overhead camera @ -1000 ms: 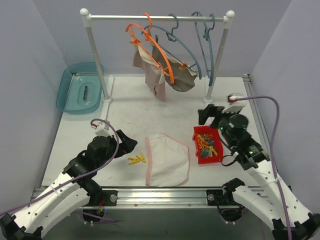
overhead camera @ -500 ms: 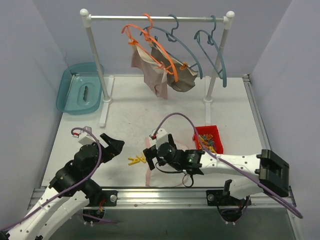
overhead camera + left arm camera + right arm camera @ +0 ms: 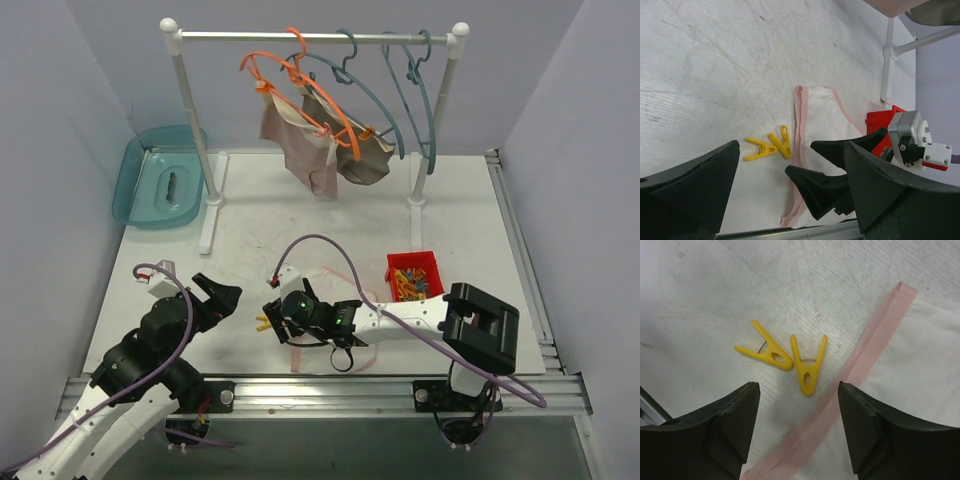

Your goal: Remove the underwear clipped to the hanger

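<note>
The right arm (image 3: 400,318) covers much of the white underwear (image 3: 312,358), which the right wrist view crops.

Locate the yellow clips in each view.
Top external: clips lower centre, near the table's front edge.
Left wrist: clips lower centre-left.
Right wrist: clips centre of frame.
Shared landmark: pink trim, just right of the clips.

This looks like a robot test lab, because a left arm (image 3: 130,365) and a right arm (image 3: 420,315) with purple cables (image 3: 312,238) are bolted to a metal rail (image 3: 330,384) at the edge of a white surface (image 3: 260,215) with plain pale walls (image 3: 60,110) around it.
</note>
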You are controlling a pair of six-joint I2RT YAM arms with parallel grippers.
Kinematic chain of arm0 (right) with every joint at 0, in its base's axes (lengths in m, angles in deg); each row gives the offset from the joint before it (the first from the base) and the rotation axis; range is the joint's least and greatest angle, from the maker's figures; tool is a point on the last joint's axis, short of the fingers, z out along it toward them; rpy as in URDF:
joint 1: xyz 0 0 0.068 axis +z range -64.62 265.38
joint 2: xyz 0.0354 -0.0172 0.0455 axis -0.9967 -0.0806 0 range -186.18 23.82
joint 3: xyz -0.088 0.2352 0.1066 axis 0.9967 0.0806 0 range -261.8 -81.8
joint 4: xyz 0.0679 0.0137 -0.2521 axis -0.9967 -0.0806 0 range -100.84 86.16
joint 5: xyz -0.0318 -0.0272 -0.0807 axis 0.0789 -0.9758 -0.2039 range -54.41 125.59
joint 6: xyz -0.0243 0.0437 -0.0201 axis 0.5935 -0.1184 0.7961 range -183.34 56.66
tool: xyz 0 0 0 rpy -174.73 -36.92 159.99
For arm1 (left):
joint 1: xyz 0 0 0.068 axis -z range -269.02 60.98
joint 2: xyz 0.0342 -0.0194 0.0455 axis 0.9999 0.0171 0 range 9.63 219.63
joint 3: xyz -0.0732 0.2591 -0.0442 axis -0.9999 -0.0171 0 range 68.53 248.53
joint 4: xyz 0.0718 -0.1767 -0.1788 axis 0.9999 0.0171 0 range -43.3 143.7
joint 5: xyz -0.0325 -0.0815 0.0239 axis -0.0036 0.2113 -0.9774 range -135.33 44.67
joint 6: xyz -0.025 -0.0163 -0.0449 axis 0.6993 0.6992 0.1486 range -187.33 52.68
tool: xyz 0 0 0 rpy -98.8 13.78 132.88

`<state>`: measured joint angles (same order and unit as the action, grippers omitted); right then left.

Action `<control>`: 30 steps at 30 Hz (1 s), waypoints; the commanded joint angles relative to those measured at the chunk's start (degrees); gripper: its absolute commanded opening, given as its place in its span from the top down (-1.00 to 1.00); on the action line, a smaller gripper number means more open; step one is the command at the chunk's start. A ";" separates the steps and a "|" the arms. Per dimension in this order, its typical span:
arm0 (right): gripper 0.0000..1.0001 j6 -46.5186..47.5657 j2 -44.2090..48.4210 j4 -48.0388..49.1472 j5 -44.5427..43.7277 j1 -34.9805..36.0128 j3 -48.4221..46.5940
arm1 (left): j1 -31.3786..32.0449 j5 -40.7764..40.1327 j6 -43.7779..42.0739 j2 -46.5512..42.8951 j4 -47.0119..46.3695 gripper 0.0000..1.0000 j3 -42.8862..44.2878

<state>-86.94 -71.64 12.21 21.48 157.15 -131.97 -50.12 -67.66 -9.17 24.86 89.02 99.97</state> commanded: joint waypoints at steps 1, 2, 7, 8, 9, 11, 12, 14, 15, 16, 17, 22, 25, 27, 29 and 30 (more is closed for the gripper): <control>-0.26 1.36 -1.74 2.23 -0.13 0.65 -3.61 | -0.22 -0.79 0.38 -0.90 0.92 -0.87 0.82; -0.22 1.53 -2.79 2.23 -0.30 0.65 -3.88 | -0.22 -0.79 0.38 -0.98 0.92 -0.87 0.81; -0.13 1.71 -5.79 0.56 -2.14 0.57 -5.81 | -0.31 -0.88 0.30 -1.69 1.62 -0.87 0.73; -0.12 1.62 -6.83 0.30 -2.33 0.57 -5.99 | -0.14 -0.88 0.30 -1.86 1.79 -0.87 0.64; -0.12 1.80 -7.28 -0.14 -2.41 0.57 -6.34 | -0.22 -0.88 0.30 -1.95 1.80 -0.87 0.55; -0.11 1.80 -8.51 -0.32 -2.68 0.57 -6.52 | -0.22 -0.79 0.38 -2.30 1.88 -0.87 0.38; -0.11 1.80 -8.95 -0.58 -2.77 0.57 -6.69 | -0.22 -0.70 0.47 -2.39 1.88 -0.87 0.38; -0.09 1.97 -9.65 -0.59 -2.94 0.48 -6.96 | -0.22 -0.70 0.47 -2.48 1.88 -0.87 0.38; -0.07 1.97 -9.92 -0.67 -3.20 0.57 -6.96 | -0.22 -0.61 0.47 -2.48 1.88 -0.87 0.29; -0.02 2.15 -10.01 -0.67 -3.38 0.57 -7.04 | -0.22 -0.61 0.56 -2.48 1.88 -0.87 0.37; 0.01 2.06 -10.18 -0.59 -3.47 0.57 -7.04 | -0.22 -0.44 0.56 -2.48 1.97 -0.87 0.38; 0.26 2.50 -10.89 -0.59 -3.82 0.48 -7.13 | -0.22 -0.26 0.56 -2.48 1.80 -0.87 0.20; 0.60 2.50 -10.63 -0.59 -4.35 0.30 -7.05 | -0.22 -0.17 0.65 -2.48 1.88 -0.87 0.11; 0.83 2.59 -9.92 -0.76 -4.79 0.04 -6.52 | -0.22 -0.09 0.65 -2.57 1.97 -0.87 0.29; 0.95 2.50 -8.09 -1.11 -5.75 -0.22 -5.99 | -0.22 -0.17 0.74 -2.57 2.32 -0.87 0.37; 1.00 2.41 -7.12 -1.37 -6.19 -0.22 -5.29 | -0.22 -0.26 0.74 -2.57 2.41 -0.87 0.55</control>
<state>-84.47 -81.90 12.23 18.49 157.32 -137.43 -50.12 -67.64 -8.98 22.82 90.75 99.95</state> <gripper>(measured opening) 0.222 0.936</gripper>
